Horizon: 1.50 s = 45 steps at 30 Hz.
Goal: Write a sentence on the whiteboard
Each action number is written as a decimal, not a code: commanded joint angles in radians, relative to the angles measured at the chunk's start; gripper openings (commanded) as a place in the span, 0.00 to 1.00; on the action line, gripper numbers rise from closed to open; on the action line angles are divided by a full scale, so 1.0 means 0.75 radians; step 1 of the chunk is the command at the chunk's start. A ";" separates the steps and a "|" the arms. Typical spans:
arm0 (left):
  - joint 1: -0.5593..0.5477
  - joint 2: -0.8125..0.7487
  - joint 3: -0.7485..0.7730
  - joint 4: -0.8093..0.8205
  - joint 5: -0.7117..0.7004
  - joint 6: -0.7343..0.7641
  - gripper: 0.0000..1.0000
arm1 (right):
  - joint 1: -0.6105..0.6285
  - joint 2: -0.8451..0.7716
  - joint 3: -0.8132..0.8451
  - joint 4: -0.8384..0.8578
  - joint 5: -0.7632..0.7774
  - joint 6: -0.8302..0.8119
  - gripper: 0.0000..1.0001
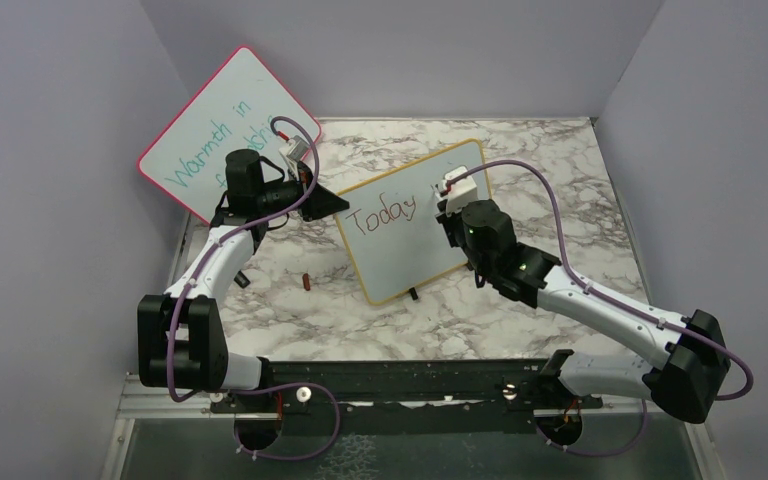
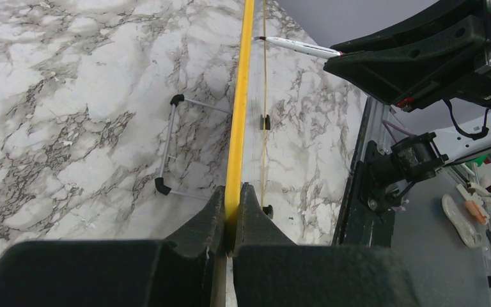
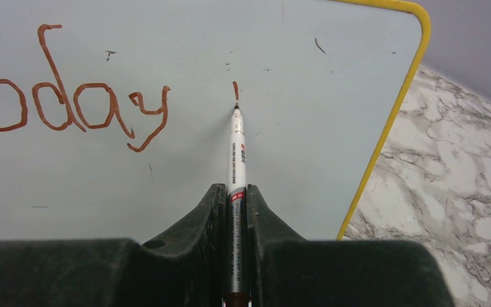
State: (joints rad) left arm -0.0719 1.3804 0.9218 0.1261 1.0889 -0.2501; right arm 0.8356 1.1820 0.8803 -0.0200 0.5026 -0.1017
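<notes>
Right wrist view is showing the right claw (image 3: 235, 195) clamping a white marker (image 3: 237, 147). The marker's tip is touching the whiteboard (image 3: 307, 128) just below a short red-brown stroke, to the right of the sentence (image 3: 70, 105), which is reading "Today" in the top view. Left wrist view is showing the left claw (image 2: 232, 195) pinching together on the board's yellow frame edge. From the top, the whiteboard is standing tilted on the marble surface (image 1: 440, 320) between the two arms, and a pink-framed board (image 1: 225, 120) is standing at the back left.
</notes>
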 commanded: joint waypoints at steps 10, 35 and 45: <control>-0.007 0.035 -0.012 -0.084 -0.055 0.123 0.00 | -0.007 -0.013 -0.027 -0.079 -0.035 0.056 0.01; -0.006 0.034 -0.012 -0.086 -0.053 0.123 0.00 | -0.034 -0.067 -0.033 0.074 0.028 0.001 0.01; -0.006 0.035 -0.012 -0.085 -0.051 0.123 0.00 | -0.058 -0.036 -0.031 0.107 0.023 -0.010 0.01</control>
State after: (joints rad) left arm -0.0719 1.3804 0.9222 0.1261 1.0897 -0.2501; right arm 0.8024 1.1461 0.8623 0.0143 0.5034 -0.0990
